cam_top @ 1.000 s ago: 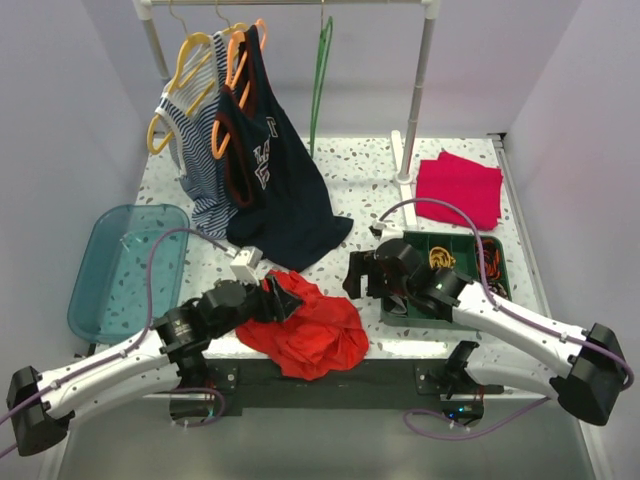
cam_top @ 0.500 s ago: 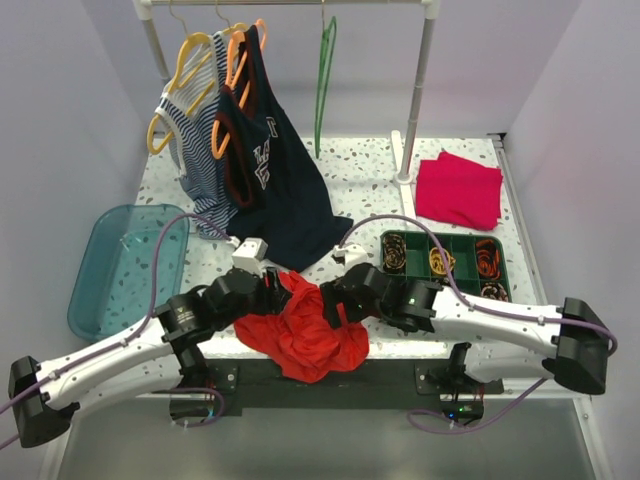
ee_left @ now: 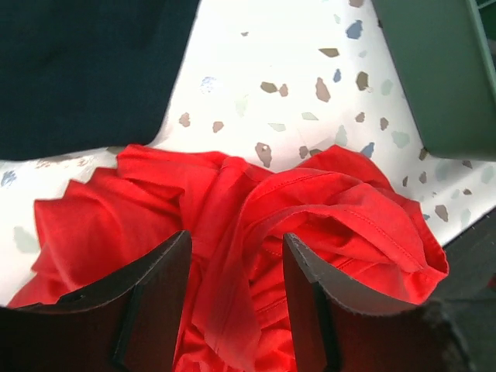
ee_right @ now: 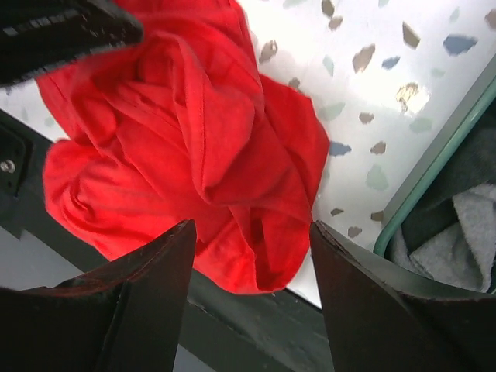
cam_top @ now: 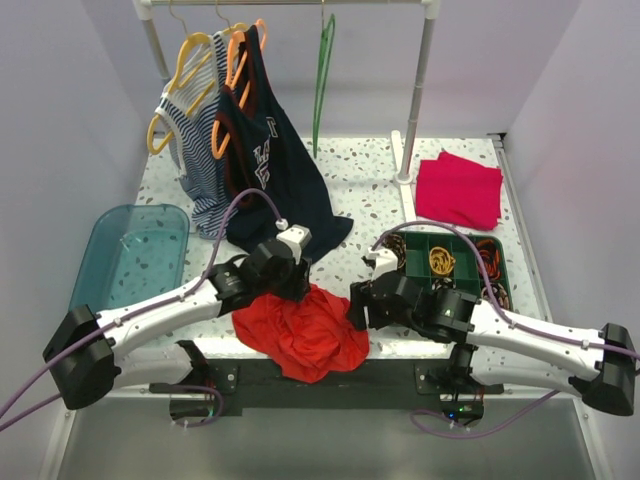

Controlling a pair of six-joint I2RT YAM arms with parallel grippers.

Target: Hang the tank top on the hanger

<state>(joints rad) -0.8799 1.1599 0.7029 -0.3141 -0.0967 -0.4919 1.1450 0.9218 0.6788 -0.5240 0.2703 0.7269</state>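
The red-orange tank top [cam_top: 305,335] lies crumpled at the table's near edge, partly over the dark front strip. My left gripper [cam_top: 293,290] is open at its far edge. In the left wrist view [ee_left: 235,248] a raised fold of the tank top [ee_left: 310,201] stands between the spread fingers. My right gripper [cam_top: 353,308] is open at the top's right edge. In the right wrist view [ee_right: 252,232] its fingers straddle the top's near right part [ee_right: 194,132]. The green hanger [cam_top: 320,85] hangs bare on the rail at the back.
A navy tank top [cam_top: 270,170] and a striped top hang from orange and yellow hangers at back left. A teal bin [cam_top: 125,265] is left, a green compartment tray [cam_top: 450,265] right, folded magenta cloth [cam_top: 458,188] back right. A rail post [cam_top: 418,90] stands mid-back.
My left arm has stretched forward and its gripper has moved to the top's far edge. My right gripper has drawn back a little to the right edge of the top.
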